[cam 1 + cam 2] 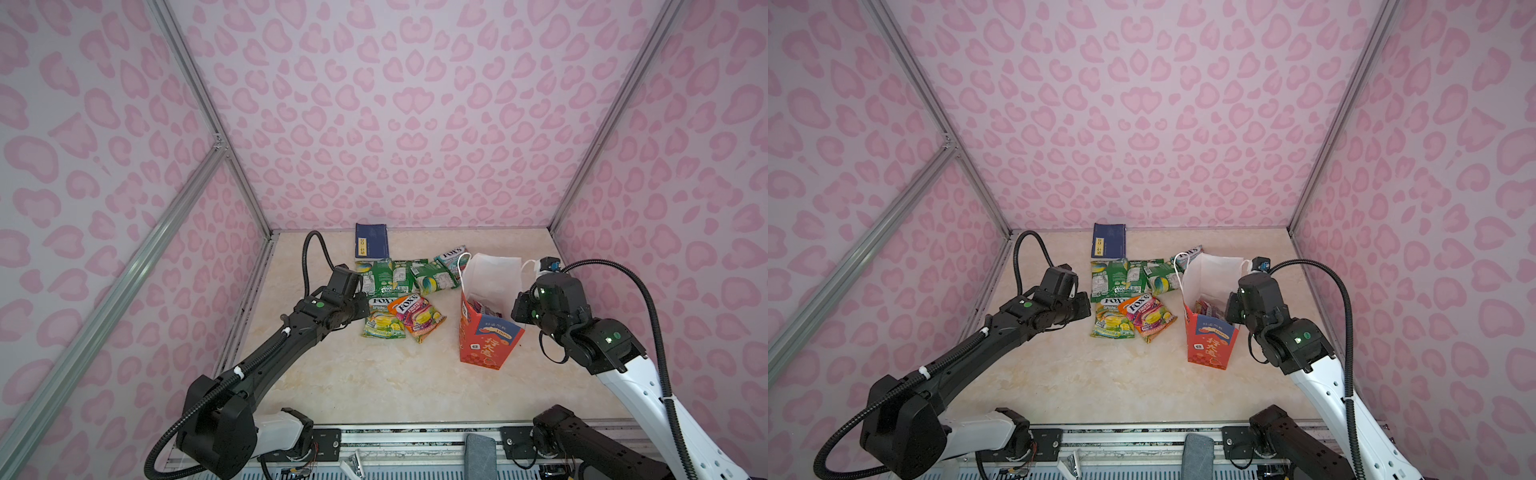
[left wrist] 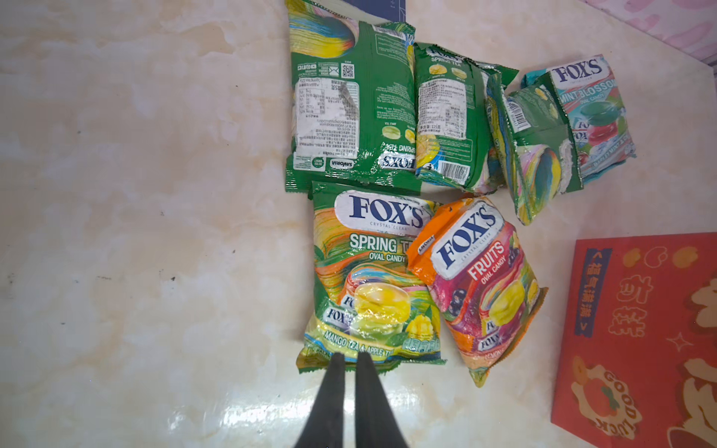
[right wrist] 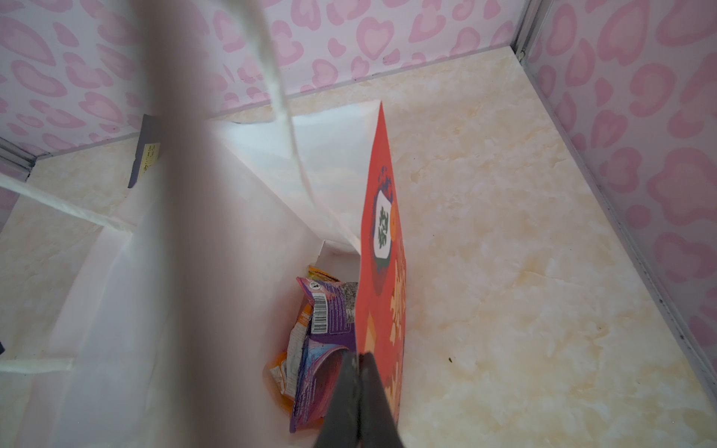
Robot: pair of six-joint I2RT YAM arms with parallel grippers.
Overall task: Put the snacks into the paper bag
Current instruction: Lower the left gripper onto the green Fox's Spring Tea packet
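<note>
The snacks lie in a cluster mid-table: a yellow-green Spring Tea packet [image 1: 382,322] [image 2: 372,279], an orange Fruits packet [image 1: 417,316] leaning on it, three green packets [image 1: 399,276] behind, and a teal one [image 1: 451,257]. My left gripper [image 2: 351,360] is nearly shut, its tips hovering above the Spring Tea packet's lower seam; in both top views the wrist hides them. The red-orange paper bag [image 1: 490,338] [image 1: 1212,343] stands upright to the right, mouth open. My right gripper [image 3: 360,358] is shut on its red side wall [image 3: 382,217] at the rim. A purple packet [image 3: 322,322] and an orange one lie inside.
A dark-blue booklet [image 1: 371,241] with a yellow label lies against the back wall behind the packets. Pink patterned walls close in the table on three sides. White cord handles [image 3: 287,116] hang across the bag's mouth.
</note>
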